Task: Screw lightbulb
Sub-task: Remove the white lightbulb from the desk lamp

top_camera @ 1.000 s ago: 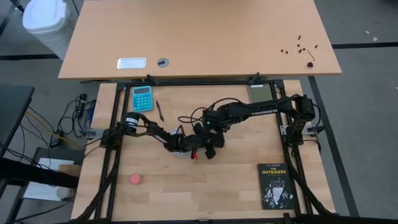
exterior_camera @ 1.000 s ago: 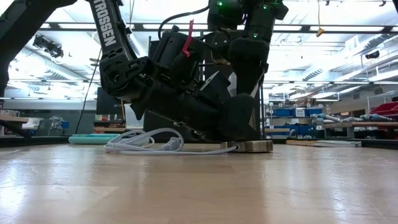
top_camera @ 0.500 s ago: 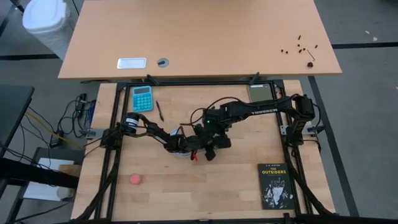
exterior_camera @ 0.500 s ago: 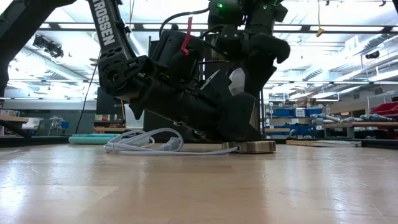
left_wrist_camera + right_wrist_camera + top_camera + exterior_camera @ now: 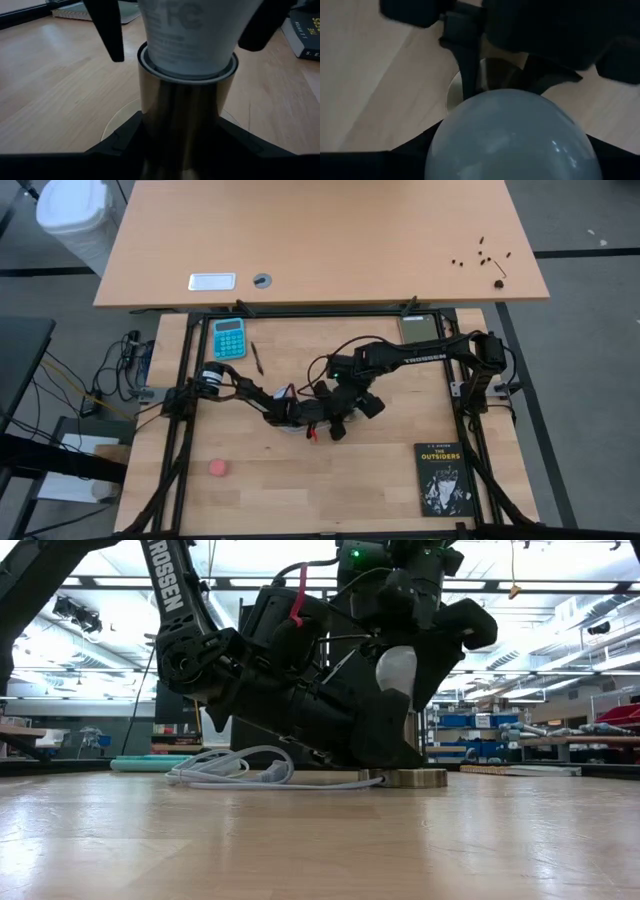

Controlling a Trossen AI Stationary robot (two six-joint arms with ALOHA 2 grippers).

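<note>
The white frosted lightbulb [image 5: 396, 670] stands upright with its neck [image 5: 187, 45] in the metal socket [image 5: 185, 115]. The socket's round base disc [image 5: 412, 778] lies on the table, and its white cord [image 5: 235, 772] trails away from it. My left gripper [image 5: 305, 415] comes in low from the table's left and is shut on the socket. My right gripper [image 5: 340, 412] comes from above and is shut on the bulb's dome [image 5: 510, 137]. Most of the bulb and socket are hidden under the two grippers in the high view. My left gripper pinches the socket's upright metal tube [image 5: 182, 125] between its two fingers, below the white collar. It comes slanting down from the table's left. The socket stands upright with its disc on the table. My right gripper holds the bulb's round dome [image 5: 470, 120] between its two fingers, coming from above and pointing down. Its fingers [image 5: 107, 30] reach down on either side of the bulb's neck. The bulb stands upright in the socket.
A black book [image 5: 443, 478] lies at the near right and a red ball [image 5: 218, 468] at the near left. A teal calculator [image 5: 229, 337] and a pen [image 5: 257, 358] lie at the far left. A green spiral notebook lies at the far right.
My right gripper has turned about the upright bulb in steps. Its body has swung round toward the table's right while it stays over the socket. More of the white bulb now shows in the low view. My left gripper has kept still on the socket.
</note>
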